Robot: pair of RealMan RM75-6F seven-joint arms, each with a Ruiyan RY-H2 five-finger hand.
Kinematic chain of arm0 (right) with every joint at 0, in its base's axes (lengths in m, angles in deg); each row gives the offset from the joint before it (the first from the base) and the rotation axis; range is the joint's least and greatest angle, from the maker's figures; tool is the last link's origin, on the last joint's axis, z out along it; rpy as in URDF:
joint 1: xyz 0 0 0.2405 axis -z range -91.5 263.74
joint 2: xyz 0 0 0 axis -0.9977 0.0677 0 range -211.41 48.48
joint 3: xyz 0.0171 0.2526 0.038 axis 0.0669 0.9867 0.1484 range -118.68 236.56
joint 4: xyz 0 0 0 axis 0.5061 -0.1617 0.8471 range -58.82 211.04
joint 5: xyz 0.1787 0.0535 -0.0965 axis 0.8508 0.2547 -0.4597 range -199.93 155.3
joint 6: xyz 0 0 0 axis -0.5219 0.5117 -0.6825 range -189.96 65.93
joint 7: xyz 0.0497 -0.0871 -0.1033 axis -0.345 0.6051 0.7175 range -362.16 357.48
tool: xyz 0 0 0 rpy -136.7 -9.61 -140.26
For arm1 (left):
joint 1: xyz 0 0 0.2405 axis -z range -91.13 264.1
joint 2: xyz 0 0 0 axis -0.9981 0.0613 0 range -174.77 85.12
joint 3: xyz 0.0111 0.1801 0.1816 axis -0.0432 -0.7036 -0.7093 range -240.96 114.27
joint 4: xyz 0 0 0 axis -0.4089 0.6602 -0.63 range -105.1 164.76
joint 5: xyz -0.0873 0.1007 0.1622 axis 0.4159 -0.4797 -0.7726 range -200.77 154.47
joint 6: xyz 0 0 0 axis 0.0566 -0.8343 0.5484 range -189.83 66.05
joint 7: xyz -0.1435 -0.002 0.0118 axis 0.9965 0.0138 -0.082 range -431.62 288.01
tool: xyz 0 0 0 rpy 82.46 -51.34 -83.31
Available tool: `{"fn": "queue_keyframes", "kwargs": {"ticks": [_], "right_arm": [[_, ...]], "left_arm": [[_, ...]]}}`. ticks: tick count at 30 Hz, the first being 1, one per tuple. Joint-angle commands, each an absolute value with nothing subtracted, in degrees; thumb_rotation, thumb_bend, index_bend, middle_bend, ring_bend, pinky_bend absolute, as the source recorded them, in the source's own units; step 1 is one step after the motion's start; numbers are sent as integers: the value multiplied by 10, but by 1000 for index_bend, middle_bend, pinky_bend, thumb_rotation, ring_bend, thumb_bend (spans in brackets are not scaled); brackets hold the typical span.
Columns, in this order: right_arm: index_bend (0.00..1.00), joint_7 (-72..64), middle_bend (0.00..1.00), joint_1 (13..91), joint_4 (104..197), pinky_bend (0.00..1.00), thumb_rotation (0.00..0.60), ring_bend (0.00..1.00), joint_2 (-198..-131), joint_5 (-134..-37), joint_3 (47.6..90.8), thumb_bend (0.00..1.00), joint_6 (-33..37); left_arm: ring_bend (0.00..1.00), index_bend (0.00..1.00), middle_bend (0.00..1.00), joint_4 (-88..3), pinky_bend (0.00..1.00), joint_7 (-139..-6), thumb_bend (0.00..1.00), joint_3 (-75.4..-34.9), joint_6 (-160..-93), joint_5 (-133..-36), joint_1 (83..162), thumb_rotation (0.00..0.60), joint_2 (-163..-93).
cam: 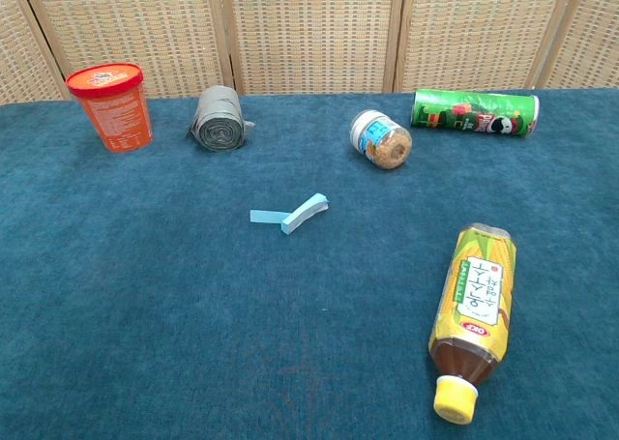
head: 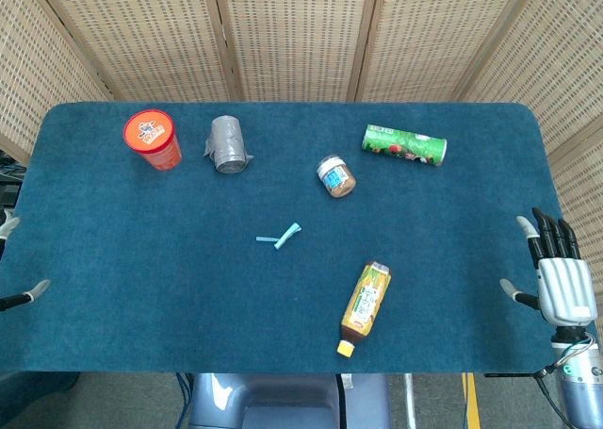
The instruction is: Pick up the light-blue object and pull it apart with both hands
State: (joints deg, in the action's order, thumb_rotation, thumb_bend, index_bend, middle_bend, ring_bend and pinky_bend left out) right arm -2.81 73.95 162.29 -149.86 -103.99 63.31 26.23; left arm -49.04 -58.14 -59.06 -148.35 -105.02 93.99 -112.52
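Lying mid-frame on the blue cloth (head: 113, 259), the light-blue object (head: 280, 237) is untouched; right hand (head: 560, 276) spread empty at right edge, left hand (head: 13, 276) barely visible, fingers' state unclear.

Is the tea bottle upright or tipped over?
Tipped over: the tea bottle lies flat on the table, yellow cap toward the near edge.
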Motion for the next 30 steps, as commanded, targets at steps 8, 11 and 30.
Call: {"fn": "queue_keyframes", "kwargs": {"ticks": [8,11,30], "right_arm": [[63,-28,0,738,1628,0,600,0,-1502,-1049,638,0,243],[63,-28,0,722,1633,0,600,0,-1498,-1057,640,0,216],[213,37,0,416,1643,0,600,0,-1588,-1034,746,0,-115]], "left_arm": [[0,0,0,-498,0,-579,0,-592,-1484,-1064,937,600,-1123],[0,0,0,-501,0,-584,0,-592,-1478,-1064,940,600,-1123],[0,0,0,-541,0,-646,0,-584,-1455,-1056,952,600,-1127]]}}
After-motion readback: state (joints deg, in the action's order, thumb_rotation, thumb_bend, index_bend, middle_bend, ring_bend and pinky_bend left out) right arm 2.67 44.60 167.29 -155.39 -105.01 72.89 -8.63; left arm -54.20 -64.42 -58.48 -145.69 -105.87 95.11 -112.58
